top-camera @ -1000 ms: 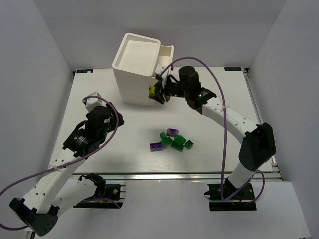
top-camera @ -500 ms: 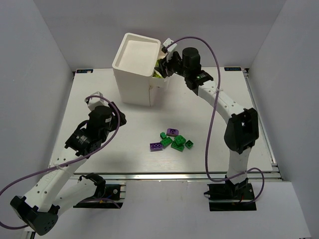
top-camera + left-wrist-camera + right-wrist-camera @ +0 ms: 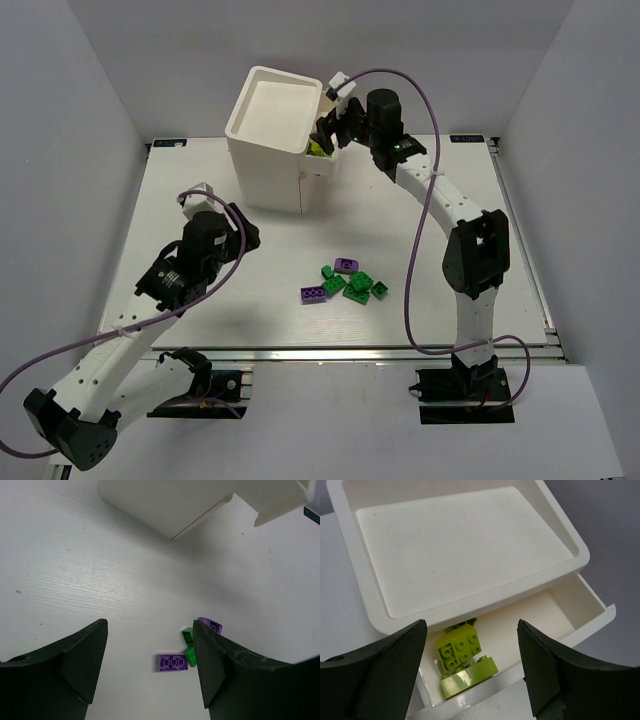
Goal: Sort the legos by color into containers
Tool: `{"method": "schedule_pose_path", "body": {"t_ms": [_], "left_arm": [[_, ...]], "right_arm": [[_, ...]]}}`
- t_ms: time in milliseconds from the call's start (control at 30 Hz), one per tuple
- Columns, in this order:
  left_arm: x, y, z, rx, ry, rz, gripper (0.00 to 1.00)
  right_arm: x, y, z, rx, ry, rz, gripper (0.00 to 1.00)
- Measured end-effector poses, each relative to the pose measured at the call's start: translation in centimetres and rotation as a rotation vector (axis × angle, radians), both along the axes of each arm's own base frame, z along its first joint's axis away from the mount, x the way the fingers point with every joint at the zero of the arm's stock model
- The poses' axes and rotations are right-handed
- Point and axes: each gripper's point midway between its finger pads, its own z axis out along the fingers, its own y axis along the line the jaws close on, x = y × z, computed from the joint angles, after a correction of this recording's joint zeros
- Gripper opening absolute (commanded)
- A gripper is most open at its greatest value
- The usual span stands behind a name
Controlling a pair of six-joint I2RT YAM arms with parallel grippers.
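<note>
The white cabinet (image 3: 270, 135) stands at the back of the table with its top drawer (image 3: 580, 605) pulled out. Yellow-green legos (image 3: 462, 662) lie in that drawer; they also show in the top view (image 3: 316, 149). My right gripper (image 3: 327, 125) hovers open and empty over the open drawer. A pile of purple and dark green legos (image 3: 345, 282) lies mid-table. In the left wrist view a purple brick (image 3: 174, 662) and green bricks (image 3: 189, 639) lie ahead. My left gripper (image 3: 232, 222) is open and empty, left of the pile.
Grey walls enclose the white table (image 3: 200, 200) on three sides. A metal rail (image 3: 350, 352) runs along the near edge. Purple cables loop from both arms.
My right gripper rose from the cabinet's front to above the open top drawer and let go of a yellow-green lego there. My left arm shifted slightly forward.
</note>
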Motion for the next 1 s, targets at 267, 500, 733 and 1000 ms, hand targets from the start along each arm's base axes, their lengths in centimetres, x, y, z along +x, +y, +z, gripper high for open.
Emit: {"method": "schedule_pose_path", "body": {"t_ms": [267,500,733,1000], "left_arm": [[2.1,-1.8,-0.9,0.017,0.009,-0.04,0.43],[5.0,-3.0,-0.1,0.027,-0.004,-0.051,0.0],[9.4,1.3,2.1,0.05,-0.032,0.107,0.0],[20.9,6.0,8.3,0.032,-0.101,0.187,0.16]], "right_arm": [[0.9,-1.5,2.9,0.084,0.017,-0.044,0.23],[2.4,-7.6,2.7,0.14,0.093,-0.253,0.0],[2.7,-11.9,-2.6,0.145,0.251,-0.39,0.0],[4.3,-10.7,-8.4,0.104,0.371,-0.386,0.0]]}}
